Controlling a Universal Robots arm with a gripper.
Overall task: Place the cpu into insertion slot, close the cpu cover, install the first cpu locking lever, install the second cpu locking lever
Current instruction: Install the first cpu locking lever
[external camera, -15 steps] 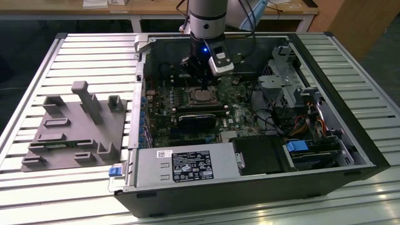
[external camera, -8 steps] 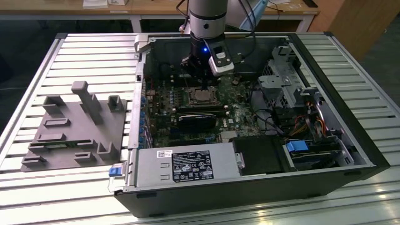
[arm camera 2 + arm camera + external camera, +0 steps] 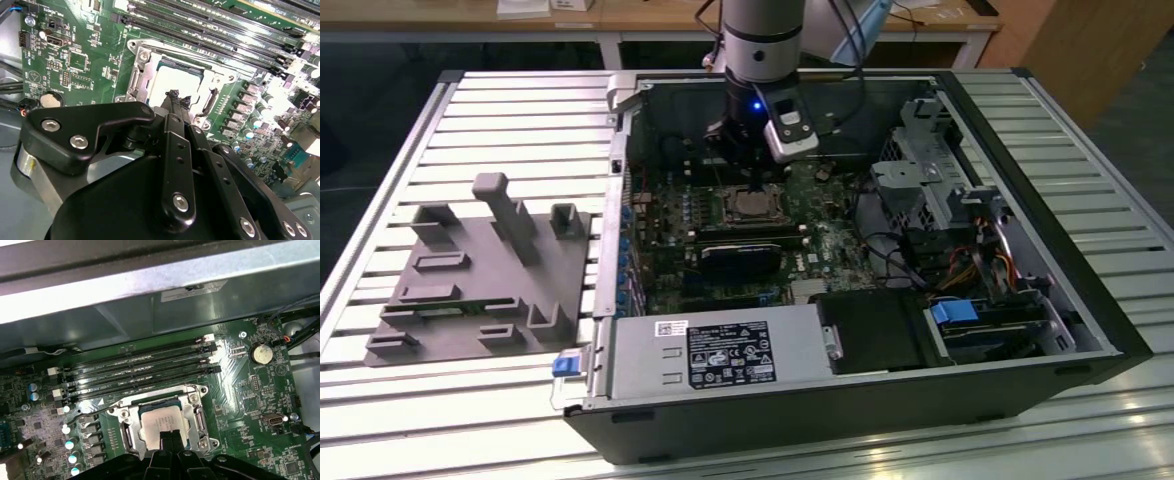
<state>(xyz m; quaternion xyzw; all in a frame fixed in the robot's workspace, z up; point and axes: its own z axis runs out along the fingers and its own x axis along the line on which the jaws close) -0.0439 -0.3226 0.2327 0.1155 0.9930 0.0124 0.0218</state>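
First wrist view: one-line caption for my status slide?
Shut gripper at an edge of the seated cpu, the cpu cover lying flat around it, memory slots beyond.

No lettering can be made out. A large black-and-white printed label (image 3: 744,357) is borne by the grey power supply (image 3: 634,368), along the edge of the computer case (image 3: 854,418) nearest the camera in the exterior view. A small white sticker (image 3: 671,327) is set near the label. In the first wrist view a pale sticker (image 3: 192,292) is seen on the case's inner wall, its print too small to be read.
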